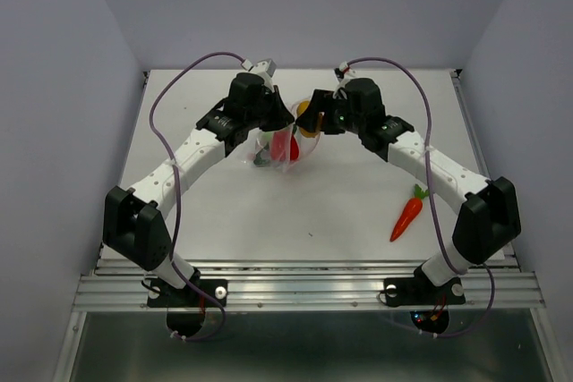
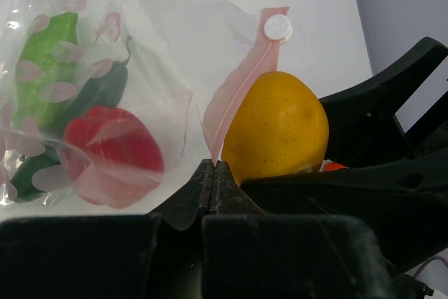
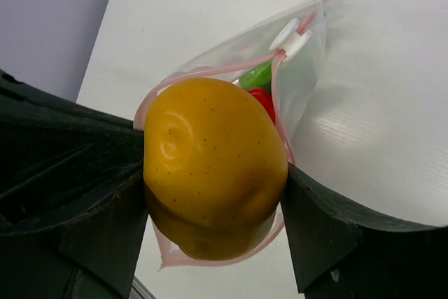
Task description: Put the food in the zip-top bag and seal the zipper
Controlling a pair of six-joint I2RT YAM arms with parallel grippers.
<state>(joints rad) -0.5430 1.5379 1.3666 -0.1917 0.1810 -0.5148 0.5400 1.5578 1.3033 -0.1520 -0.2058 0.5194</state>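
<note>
White desk [image 1: 358,194]. Zip-top bag [image 2: 161,47] mid-desk, mouth raised; left jaws clenched on its pink zipper [image 2: 234,89]. Right jaws grasping yellow-orange piece [image 3: 210,173], sitting in the bag's mouth. Carrot [image 1: 407,214] lies well apart, beside right arm. Inside bag: red bell pepper [image 2: 112,138], cucumber [image 2: 101,92], light green pod [image 2: 45,57].

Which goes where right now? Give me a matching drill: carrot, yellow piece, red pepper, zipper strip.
Things:
1 carrot
2 yellow piece
3 red pepper
4 zipper strip

Places:
a pinched in the shut left gripper
b inside the bag
c lying on the table near the right arm
d held by the right gripper at the bag's mouth

Pairs: 1-c, 2-d, 3-b, 4-a
</note>
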